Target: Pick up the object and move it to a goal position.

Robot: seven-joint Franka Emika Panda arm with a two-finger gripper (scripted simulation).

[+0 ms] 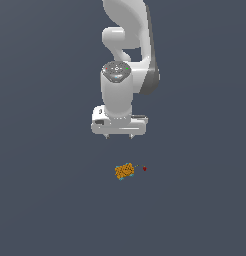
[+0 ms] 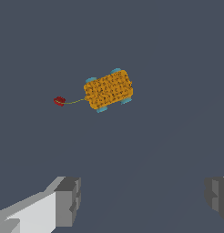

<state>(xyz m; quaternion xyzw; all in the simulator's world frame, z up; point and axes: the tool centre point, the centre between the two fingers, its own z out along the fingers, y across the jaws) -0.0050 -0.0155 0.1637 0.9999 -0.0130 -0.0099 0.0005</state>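
Observation:
The object (image 1: pixel 124 171) is a tiny orange, bumpy, dotted lump with cyan specks. A thin strand runs from it to a small dark-red bit (image 1: pixel 144 168) on the exterior view's right. It lies on the flat grey floor. My gripper (image 1: pixel 119 136) hangs above it, apart from it, with only short fingertips showing under the white hand. In the wrist view the object (image 2: pixel 108 89) and its dark-red bit (image 2: pixel 59 101) lie well ahead of my gripper (image 2: pixel 142 200). The two fingers (image 2: pixel 68 200) stand wide apart with nothing between them.
A plain dark grey floor (image 1: pixel 55 200) fills both views. The white arm (image 1: pixel 127 45) rises behind the gripper. No other objects or edges show.

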